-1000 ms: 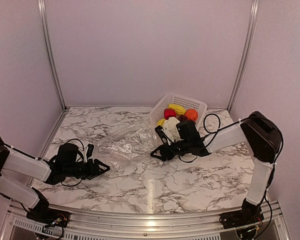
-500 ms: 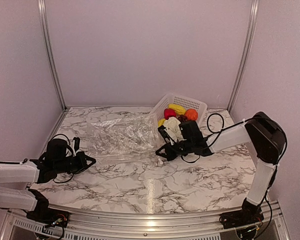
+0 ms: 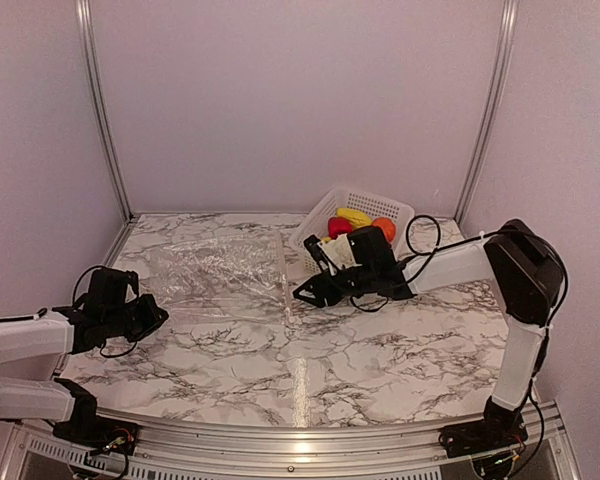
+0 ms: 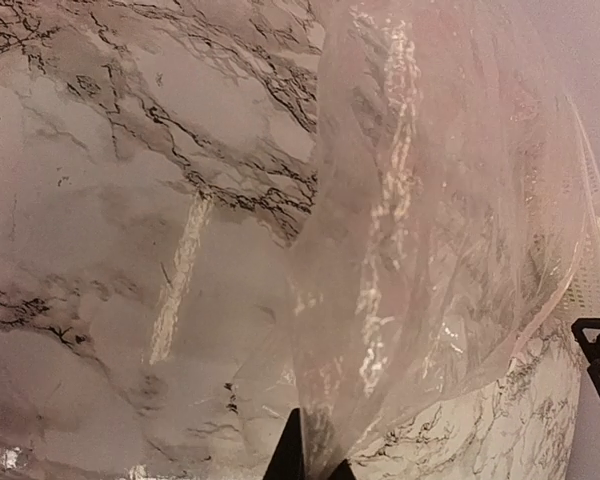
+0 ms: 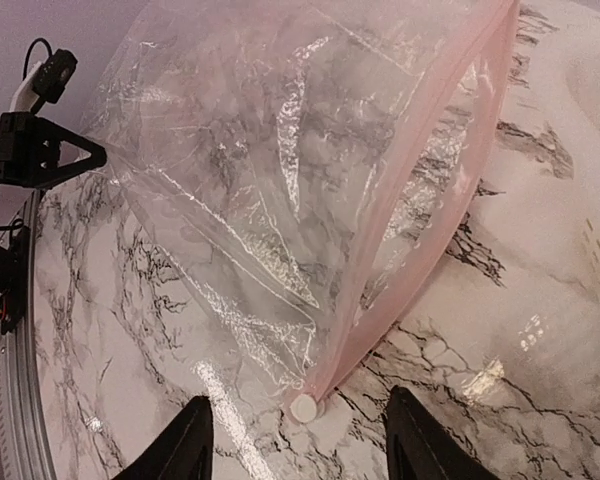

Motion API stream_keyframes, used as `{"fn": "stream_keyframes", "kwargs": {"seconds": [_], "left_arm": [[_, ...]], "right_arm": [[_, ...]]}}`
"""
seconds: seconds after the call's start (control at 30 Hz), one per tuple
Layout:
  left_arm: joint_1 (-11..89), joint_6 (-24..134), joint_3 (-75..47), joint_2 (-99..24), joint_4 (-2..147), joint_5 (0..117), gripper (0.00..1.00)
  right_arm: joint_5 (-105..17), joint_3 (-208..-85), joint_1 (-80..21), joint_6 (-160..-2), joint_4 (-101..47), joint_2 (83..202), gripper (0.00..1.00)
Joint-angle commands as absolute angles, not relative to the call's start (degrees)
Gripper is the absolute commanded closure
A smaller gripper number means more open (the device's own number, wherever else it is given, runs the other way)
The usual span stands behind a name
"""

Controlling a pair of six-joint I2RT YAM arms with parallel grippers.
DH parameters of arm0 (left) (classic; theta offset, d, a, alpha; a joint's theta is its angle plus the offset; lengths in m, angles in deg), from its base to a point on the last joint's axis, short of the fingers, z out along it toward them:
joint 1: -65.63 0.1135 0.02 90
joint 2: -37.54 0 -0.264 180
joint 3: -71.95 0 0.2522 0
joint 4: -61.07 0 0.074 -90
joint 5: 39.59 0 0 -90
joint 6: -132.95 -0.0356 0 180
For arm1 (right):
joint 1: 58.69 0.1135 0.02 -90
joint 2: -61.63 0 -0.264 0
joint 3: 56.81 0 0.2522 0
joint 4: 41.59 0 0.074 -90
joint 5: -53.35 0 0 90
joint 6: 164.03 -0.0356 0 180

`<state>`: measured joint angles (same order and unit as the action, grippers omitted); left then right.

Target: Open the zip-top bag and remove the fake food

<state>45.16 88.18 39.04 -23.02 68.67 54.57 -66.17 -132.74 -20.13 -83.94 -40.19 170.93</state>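
Observation:
The clear zip-top bag [image 3: 220, 270] is held up off the marble table by its left corner, and nothing shows inside it. My left gripper [image 3: 156, 313] is shut on the bag's left corner, and the film shows pinched between its tips in the left wrist view [image 4: 316, 468]. My right gripper [image 3: 302, 292] is open at the bag's right edge. In the right wrist view [image 5: 300, 445] its jaws straddle the white slider [image 5: 303, 407] at the end of the pink zip strip [image 5: 430, 190] without touching it. The fake food, including a red apple [image 3: 338, 226], a yellow fruit [image 3: 355, 215] and an orange piece [image 3: 384, 228], sits in the basket.
The white perforated basket [image 3: 375, 202] stands at the back right, just behind my right arm. Metal frame posts and walls close in the table on the left, back and right. A metal rail runs along the near edge.
My left gripper has drawn back to the left holding the bag's corner, and the bag has been pulled left and spread out. My right gripper has shifted slightly left and back.

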Motion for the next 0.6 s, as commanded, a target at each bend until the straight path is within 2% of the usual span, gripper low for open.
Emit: {"fn": "stream_keyframes", "kwargs": {"seconds": [0.0, 0.47, 0.57], "left_arm": [[48.53, 87.53, 35.05, -27.07, 70.22, 52.28, 1.0], [59.8, 81.13, 22.82, -42.98, 66.78, 60.23, 0.99], [60.82, 80.03, 19.91, -44.97, 66.71, 61.51, 0.86]], "right_arm": [[-65.99, -133.46, -20.97, -83.85, -38.87, 166.46, 0.4], [-64.38, -121.46, -29.73, -82.96, -40.37, 150.03, 0.25], [-64.24, -119.01, -32.06, -83.06, -41.07, 146.57, 0.18]]}}
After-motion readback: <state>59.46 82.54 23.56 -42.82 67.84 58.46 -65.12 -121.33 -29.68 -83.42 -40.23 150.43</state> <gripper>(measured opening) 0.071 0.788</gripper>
